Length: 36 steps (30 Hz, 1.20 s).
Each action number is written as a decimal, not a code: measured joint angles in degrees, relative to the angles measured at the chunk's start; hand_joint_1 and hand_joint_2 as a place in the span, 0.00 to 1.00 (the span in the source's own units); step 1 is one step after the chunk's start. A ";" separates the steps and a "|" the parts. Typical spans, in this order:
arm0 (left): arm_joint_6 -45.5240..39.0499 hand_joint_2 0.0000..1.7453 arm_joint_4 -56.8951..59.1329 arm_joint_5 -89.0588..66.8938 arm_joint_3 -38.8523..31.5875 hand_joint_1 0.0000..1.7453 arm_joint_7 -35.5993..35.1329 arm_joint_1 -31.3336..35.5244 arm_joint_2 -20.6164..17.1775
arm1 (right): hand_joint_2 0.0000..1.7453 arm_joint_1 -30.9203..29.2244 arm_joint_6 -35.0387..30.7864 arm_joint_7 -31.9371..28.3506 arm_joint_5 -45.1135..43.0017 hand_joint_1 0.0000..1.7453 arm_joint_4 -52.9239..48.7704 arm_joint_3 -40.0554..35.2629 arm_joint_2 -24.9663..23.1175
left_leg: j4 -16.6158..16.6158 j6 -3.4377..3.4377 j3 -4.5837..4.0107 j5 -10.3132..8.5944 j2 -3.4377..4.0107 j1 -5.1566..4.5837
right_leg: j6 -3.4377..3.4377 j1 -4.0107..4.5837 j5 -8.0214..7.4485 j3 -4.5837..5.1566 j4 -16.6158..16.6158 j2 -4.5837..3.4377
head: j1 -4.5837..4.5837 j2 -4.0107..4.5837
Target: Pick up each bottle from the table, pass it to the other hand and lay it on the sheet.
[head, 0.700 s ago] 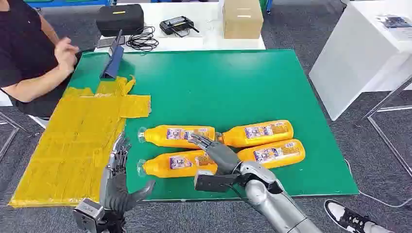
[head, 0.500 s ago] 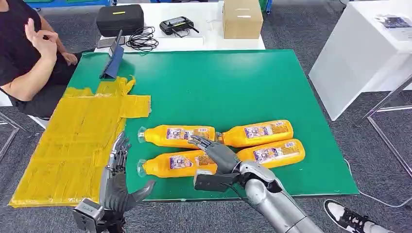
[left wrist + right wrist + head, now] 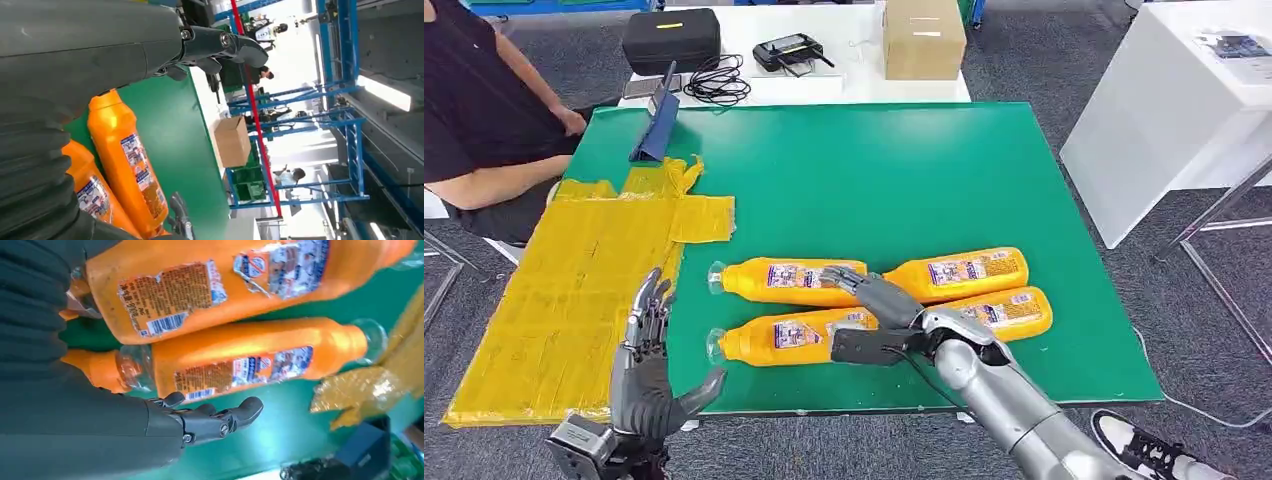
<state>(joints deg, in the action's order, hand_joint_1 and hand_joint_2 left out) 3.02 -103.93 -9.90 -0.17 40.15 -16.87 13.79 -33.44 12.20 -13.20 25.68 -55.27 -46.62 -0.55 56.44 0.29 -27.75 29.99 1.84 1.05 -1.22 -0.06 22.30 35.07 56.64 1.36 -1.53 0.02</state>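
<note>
Right hand: I see my right hand (image 3: 876, 296) stretched out flat over the bottles, fingers spread and clamped on nothing, fingertips above the base of the far-left orange plastic bottle (image 3: 776, 279).
Left hand: my left hand (image 3: 646, 372) stands upright at the near table edge, fingers apart and bare, thumb pointing toward the bottles.
Bottles: I count four orange plastic bottles lying on their sides on the green table mat (image 3: 904, 170), two by two; the near-left bottle (image 3: 776, 339) lies just below my right hand, the far-right bottle (image 3: 969, 272) and near-right bottle (image 3: 1009, 312) beside my right wrist.
Sheet: the crinkled yellow plastic sheet (image 3: 574, 300) covers the table's left side, with no bottle on it.
Person: a person in a black shirt (image 3: 469, 110) sits at the far left corner.
</note>
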 measured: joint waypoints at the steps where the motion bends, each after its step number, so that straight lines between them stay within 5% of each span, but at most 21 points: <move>1: 0.02 1.00 0.00 0.09 -0.04 0.00 0.00 0.00 -0.04 | 1.00 -0.44 0.22 0.13 0.24 0.00 0.72 -0.35 -0.09 | 0.00 0.00 0.00 0.00 0.00 0.00 | 0.00 0.00 0.00 0.00 0.00 0.00 | 0.02 0.00; 27: 0.37 1.00 -1.46 1.38 -0.09 0.00 0.00 0.13 -0.11 | 1.00 -2.51 -1.95 0.90 4.68 0.02 12.41 -9.38 -6.43 | 0.00 0.01 0.07 0.00 0.02 0.03 | 0.00 0.03 0.00 -0.02 0.00 -0.01 | 0.02 0.00; 28: 0.26 1.00 -1.46 1.33 -0.11 0.00 0.00 0.12 -0.11 | 1.00 -2.90 -2.23 2.48 6.58 0.82 12.98 -10.20 -6.67 | -0.01 0.01 0.07 0.00 0.02 0.04 | 0.00 0.03 0.00 -0.04 0.00 -0.01 | 0.02 0.00; 29: 0.24 1.00 -1.51 0.99 -0.15 0.00 0.00 0.03 -0.07 | 1.00 -3.29 -2.86 4.77 9.62 1.00 13.89 -11.34 -7.03 | -0.01 0.01 0.08 0.00 0.02 0.04 | 0.00 0.03 0.00 -0.07 0.00 -0.01 | 0.02 0.00; 36: 2.30 1.00 -2.45 -0.90 -1.38 0.00 0.00 -0.61 1.57 | 1.00 -5.63 -2.14 12.26 18.25 1.00 22.34 -18.16 -11.06 | -0.02 0.01 0.50 0.01 0.04 0.03 | 0.01 0.06 0.02 -0.41 -0.02 -0.02 | -0.02 0.00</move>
<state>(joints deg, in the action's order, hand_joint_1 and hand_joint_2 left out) 5.31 -106.38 -10.80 -1.55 40.15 -17.48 15.37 -39.07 10.05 -0.94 43.93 -32.94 -64.79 -11.61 56.42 0.30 -27.25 30.00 1.88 1.08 -1.21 0.00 22.32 34.66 56.62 1.33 -1.55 0.02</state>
